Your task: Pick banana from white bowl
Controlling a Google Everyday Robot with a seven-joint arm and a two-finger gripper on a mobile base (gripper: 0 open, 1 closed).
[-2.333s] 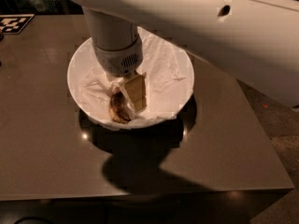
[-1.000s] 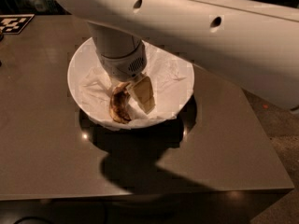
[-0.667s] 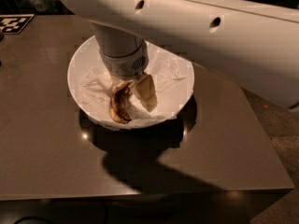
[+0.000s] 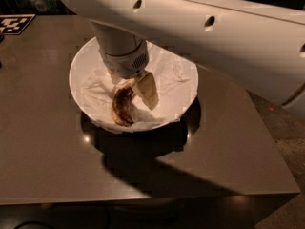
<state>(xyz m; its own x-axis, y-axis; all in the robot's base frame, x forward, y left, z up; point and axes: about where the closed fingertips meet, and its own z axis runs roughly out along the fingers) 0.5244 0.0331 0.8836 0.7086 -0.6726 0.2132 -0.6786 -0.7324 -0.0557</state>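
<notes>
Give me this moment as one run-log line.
gripper: down in white bowl, at upper end of banana | banana: lying on tissue paper | lift: not yet

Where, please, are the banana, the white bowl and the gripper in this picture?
banana (image 4: 122, 107), camera view, its dark middle.
white bowl (image 4: 76, 70), camera view, bare left rim.
gripper (image 4: 135, 91), camera view, its tip in the bowl.

No words or numbers are readable; a black-and-white fiducial marker (image 4: 14, 24) lies on the desk (image 4: 43, 142). The hand (image 4: 132, 87) hangs inside the white bowl (image 4: 80, 63).
</notes>
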